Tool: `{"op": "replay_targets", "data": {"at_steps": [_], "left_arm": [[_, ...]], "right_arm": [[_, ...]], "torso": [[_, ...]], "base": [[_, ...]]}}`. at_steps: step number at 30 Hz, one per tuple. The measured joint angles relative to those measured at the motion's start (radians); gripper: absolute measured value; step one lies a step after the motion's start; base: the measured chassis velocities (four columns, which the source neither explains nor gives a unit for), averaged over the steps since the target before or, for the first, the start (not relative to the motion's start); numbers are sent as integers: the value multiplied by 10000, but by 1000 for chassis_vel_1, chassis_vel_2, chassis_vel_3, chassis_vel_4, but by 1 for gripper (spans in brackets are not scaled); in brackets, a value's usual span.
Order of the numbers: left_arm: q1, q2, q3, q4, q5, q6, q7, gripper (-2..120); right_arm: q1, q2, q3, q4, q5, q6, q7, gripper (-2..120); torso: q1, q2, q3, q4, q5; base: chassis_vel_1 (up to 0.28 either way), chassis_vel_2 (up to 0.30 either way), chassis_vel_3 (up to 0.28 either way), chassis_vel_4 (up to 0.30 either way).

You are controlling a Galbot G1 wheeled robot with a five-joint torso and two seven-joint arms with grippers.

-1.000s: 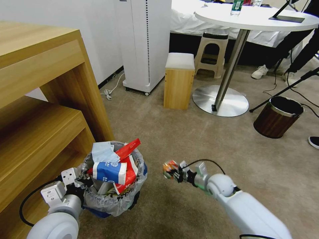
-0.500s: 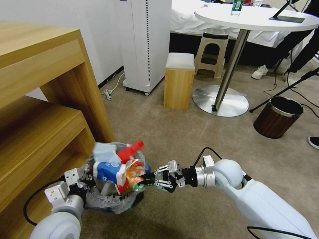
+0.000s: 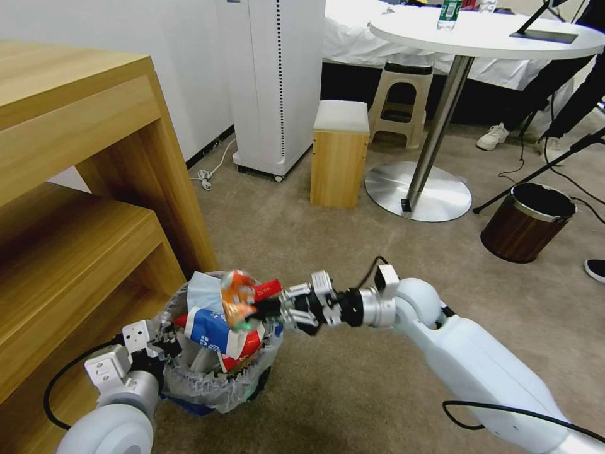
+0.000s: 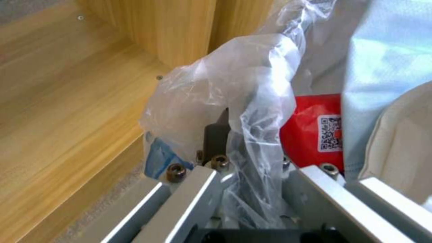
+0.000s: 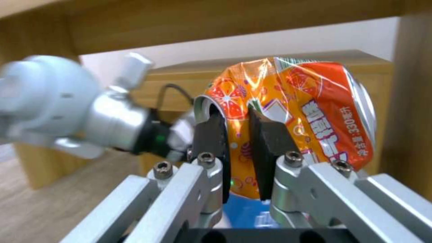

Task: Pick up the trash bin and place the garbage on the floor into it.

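Observation:
The trash bin [image 3: 217, 378], black with a crinkly clear bag, is at the lower left of the head view over the beige floor [image 3: 328, 252]. My left gripper [image 3: 161, 345] is shut on its rim and bag [image 4: 243, 94]. Garbage piles high in the bin: a blue-white paper cup [image 3: 208, 328], a blue tissue [image 3: 203, 290] and red wrappers [image 4: 315, 128]. My right gripper [image 3: 263, 309] reaches in from the right, shut on a crushed orange can [image 3: 236, 302] just above the pile. In the right wrist view both pads pinch the can [image 5: 310, 121].
A wooden shelf unit [image 3: 75, 189] stands close on the left of the bin. Farther off are a wooden stool [image 3: 340, 154], a round table's metal base [image 3: 419, 189], a white appliance [image 3: 277, 82] and a brown wood-grain bin [image 3: 526, 224]. Open carpet lies right of the arm.
My right gripper has carried the orange can left and up, from open carpet beside the bin to above its pile. The left gripper keeps its hold on the rim.

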Motion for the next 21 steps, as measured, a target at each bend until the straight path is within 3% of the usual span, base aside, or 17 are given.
{"op": "replay_targets", "data": {"at_steps": [6, 13, 21], "left_arm": [[158, -26, 64, -314, 28, 6, -1, 0], [320, -77, 174, -634, 78, 38, -6, 0], [442, -86, 206, -883, 145, 59, -6, 0]], "right_arm": [[165, 449, -363, -623, -70, -229, 596, 10], [183, 918, -828, -1134, -237, -325, 580, 10], [200, 930, -1000, -1303, -800, -536, 475, 10]], "torso": [[1, 0, 0, -1, 0], [1, 0, 0, -1, 0], [0, 0, 0, 0, 0]], "base": [[0, 0, 0, 0], [0, 0, 0, 0], [0, 0, 0, 0]]}}
